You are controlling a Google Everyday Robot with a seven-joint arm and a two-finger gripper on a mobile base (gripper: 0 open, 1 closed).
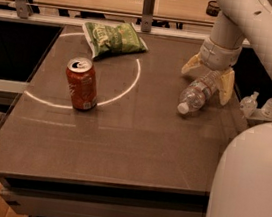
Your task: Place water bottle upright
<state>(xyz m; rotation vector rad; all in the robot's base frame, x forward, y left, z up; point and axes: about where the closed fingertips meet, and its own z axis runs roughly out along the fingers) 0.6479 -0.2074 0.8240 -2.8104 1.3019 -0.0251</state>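
Observation:
The water bottle (197,92) is clear ribbed plastic with a white cap. It lies on its side at the right of the brown table (120,148), cap pointing toward the front left. My gripper (205,84) hangs from the white arm over the bottle's base end. Its yellowish fingers (225,86) stand spread on either side of the bottle, open around it, and the left finger is apart from it.
A red-orange soda can (81,83) stands upright at the left on a white circle line. A green chip bag (113,39) lies at the back. Two tiny clear pump bottles (261,105) stand beyond the right edge. My white body (250,192) fills the front right.

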